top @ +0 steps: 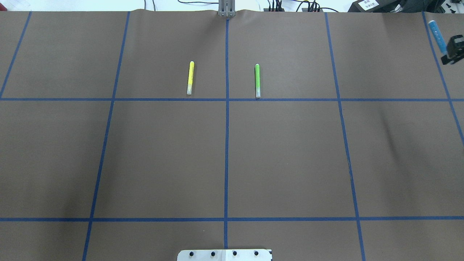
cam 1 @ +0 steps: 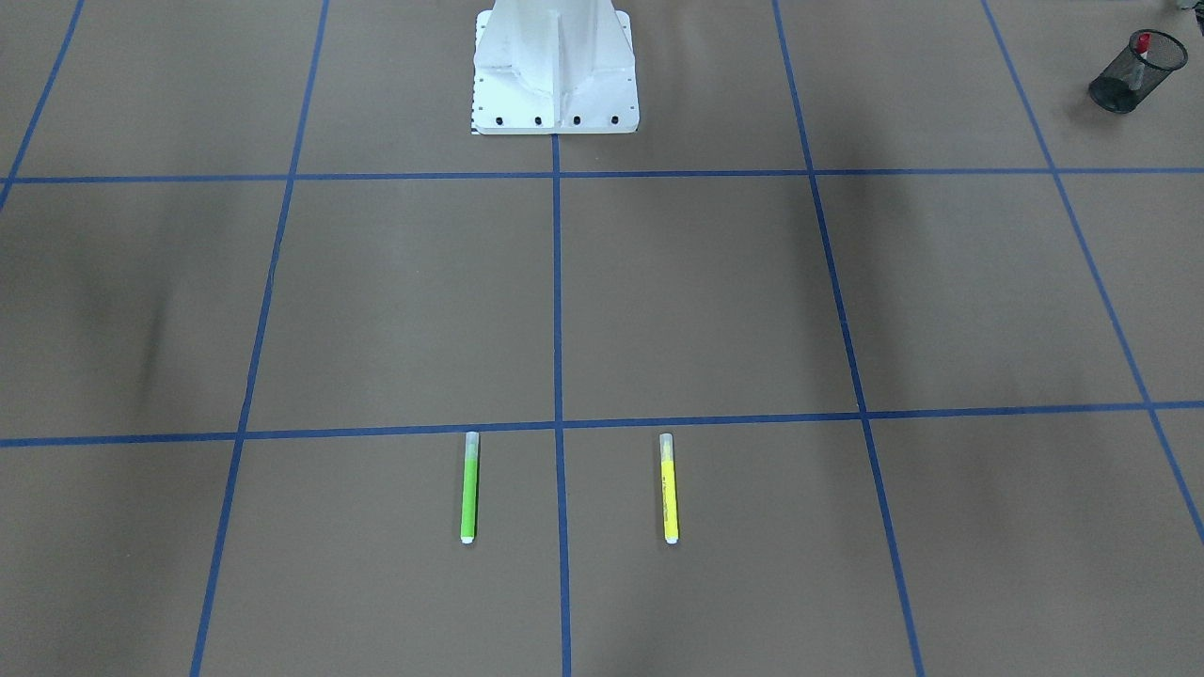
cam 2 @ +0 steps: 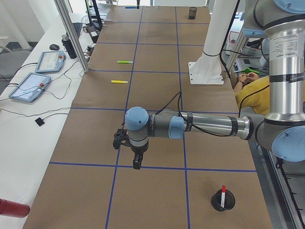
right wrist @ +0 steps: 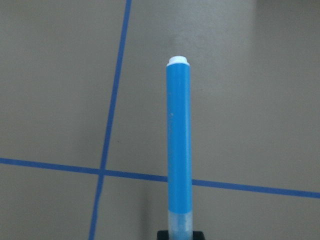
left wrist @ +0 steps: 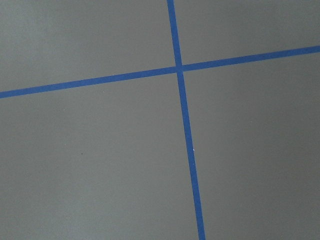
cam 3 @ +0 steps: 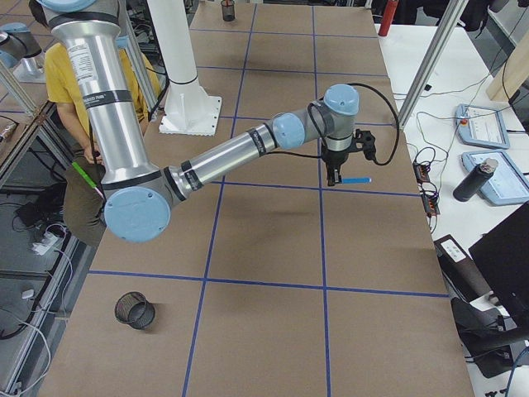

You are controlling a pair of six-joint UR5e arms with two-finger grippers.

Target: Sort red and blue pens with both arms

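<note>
Left gripper [cam 2: 137, 164]: bare paper [left wrist: 100, 160] straight below, crossed only by a flat tape cross [left wrist: 179, 69], and room on every side. Nearest obstacle is the mesh cup [cam 2: 223, 200] with the red pen [cam 2: 223, 192], apart, back toward the robot and outward. Right gripper [cam 3: 333, 178]: bare paper below. Its blue pen [cam 3: 357, 179] juts forward toward the paper's edge, with frame post [cam 3: 430, 58] and black bottle [cam 3: 473, 178] beyond. Green marker [top: 257, 80] and yellow marker [top: 190, 78] lie flat, well inward of both.

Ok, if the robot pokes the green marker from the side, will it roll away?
Probably yes: the green marker is a slim round barrel lying flat on the table, with nothing touching it to stop it. It looks stiff and light, so a small nudge may be enough.
</note>
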